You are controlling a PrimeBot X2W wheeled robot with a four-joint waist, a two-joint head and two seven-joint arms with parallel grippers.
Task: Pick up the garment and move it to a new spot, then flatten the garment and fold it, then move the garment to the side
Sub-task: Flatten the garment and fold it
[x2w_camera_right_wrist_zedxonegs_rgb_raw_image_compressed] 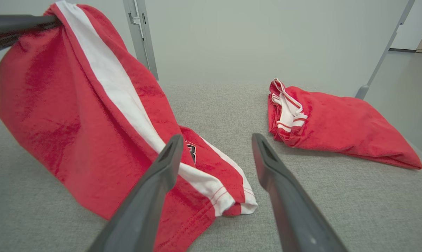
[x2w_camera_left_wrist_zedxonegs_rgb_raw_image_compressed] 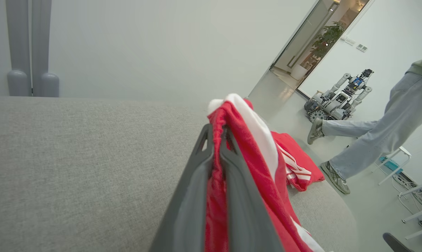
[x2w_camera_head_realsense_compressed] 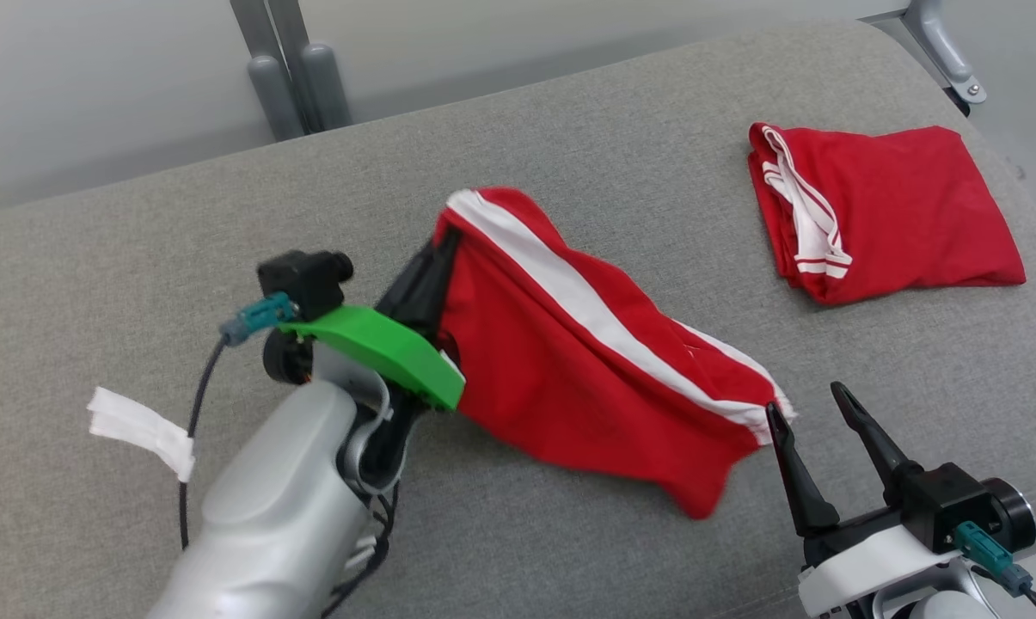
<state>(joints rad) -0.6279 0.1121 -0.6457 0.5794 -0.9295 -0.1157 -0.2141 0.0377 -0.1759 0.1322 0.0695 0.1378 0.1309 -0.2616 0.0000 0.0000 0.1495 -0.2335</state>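
The garment (x2w_camera_head_realsense_compressed: 586, 361) is red with a white side stripe and hangs stretched over the grey cushion. My left gripper (x2w_camera_head_realsense_compressed: 443, 241) is shut on its upper left end and holds that end above the surface; in the left wrist view the red cloth (x2w_camera_left_wrist_zedxonegs_rgb_raw_image_compressed: 218, 154) is pinched between the dark fingers (x2w_camera_left_wrist_zedxonegs_rgb_raw_image_compressed: 196, 168). The garment's (x2w_camera_right_wrist_zedxonegs_rgb_raw_image_compressed: 91, 122) lower right hem lies on the cushion. My right gripper (x2w_camera_head_realsense_compressed: 810, 404) stands open just beside that hem, with nothing between its fingers (x2w_camera_right_wrist_zedxonegs_rgb_raw_image_compressed: 161, 168).
A second red garment (x2w_camera_head_realsense_compressed: 879, 206) lies folded at the cushion's far right. The grey cushion (x2w_camera_head_realsense_compressed: 225, 215) ends at a rounded back edge with grey posts (x2w_camera_head_realsense_compressed: 298, 73) behind. A person (x2w_camera_left_wrist_zedxonegs_rgb_raw_image_compressed: 382, 129) walks on the floor to the right, near another robot (x2w_camera_left_wrist_zedxonegs_rgb_raw_image_compressed: 340, 98). White tape (x2w_camera_head_realsense_compressed: 139, 430) hangs on my left cable.
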